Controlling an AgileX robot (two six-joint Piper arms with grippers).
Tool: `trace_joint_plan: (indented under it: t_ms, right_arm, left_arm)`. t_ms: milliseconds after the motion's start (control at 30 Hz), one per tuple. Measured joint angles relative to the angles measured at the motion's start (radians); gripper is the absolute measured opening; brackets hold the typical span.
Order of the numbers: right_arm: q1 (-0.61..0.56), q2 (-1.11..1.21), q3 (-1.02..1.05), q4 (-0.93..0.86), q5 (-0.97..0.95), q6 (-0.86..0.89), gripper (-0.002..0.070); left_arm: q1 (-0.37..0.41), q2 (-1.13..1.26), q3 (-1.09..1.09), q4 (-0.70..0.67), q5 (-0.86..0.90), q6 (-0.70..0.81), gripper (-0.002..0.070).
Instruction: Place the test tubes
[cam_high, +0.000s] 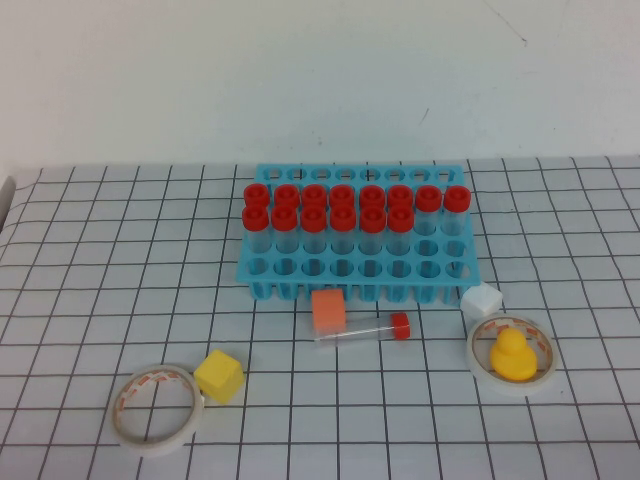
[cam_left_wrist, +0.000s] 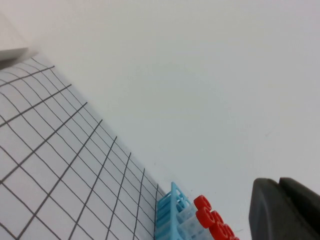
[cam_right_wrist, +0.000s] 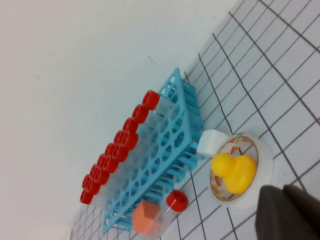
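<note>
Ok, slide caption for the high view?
Blue rack with fourteen red-capped test tubes, one loose test tube lying before it; left gripper and right gripper both outside this view.

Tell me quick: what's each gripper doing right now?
Left gripper: shut, nothing held, raised left of the rack, outside the high view.
Right gripper: shut, nothing held, raised right of the rack, outside the high view.
</note>
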Motion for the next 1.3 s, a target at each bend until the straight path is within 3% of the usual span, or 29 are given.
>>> trace_joint_plan:
  t_ms: [233,400,500,633,933,1033,1300]
  right_arm:
    - [0.000,0.000,0.000,0.021,-0.053,-0.040,-0.0001]
    - [0.000,0.000,0.000,0.021,-0.053,-0.137,-0.0001]
    - [0.000,0.000,0.000,0.021,-0.053,-0.174,-0.0001]
    - [0.000,0.000,0.000,0.021,-0.034,-0.196,-0.0001]
    - [0.000,0.000,0.000,0.021,0.043,-0.230,-0.0001]
    - [0.000,0.000,0.000,0.021,0.054,-0.239,-0.0001]
    - [0.000,0.000,0.000,0.021,0.057,-0.244,-0.0001]
  left_arm:
    - [0.000,0.000,0.000,-0.112,0.008,0.004,-0.0001]
    - [0.000,0.000,-0.050,-0.069,0.132,0.091,-0.0002]
    - [0.000,0.057,-0.159,-0.006,0.290,0.224,-0.0001]
    - [-0.010,0.303,-0.372,0.073,0.615,0.528,-0.0002]
    - [-0.069,0.799,-0.786,0.117,1.019,1.016,-0.0002]
    - [-0.137,0.931,-0.918,0.182,1.064,1.059,-0.0002]
    - [-0.444,1.321,-1.247,0.707,1.147,0.815,-0.0001]
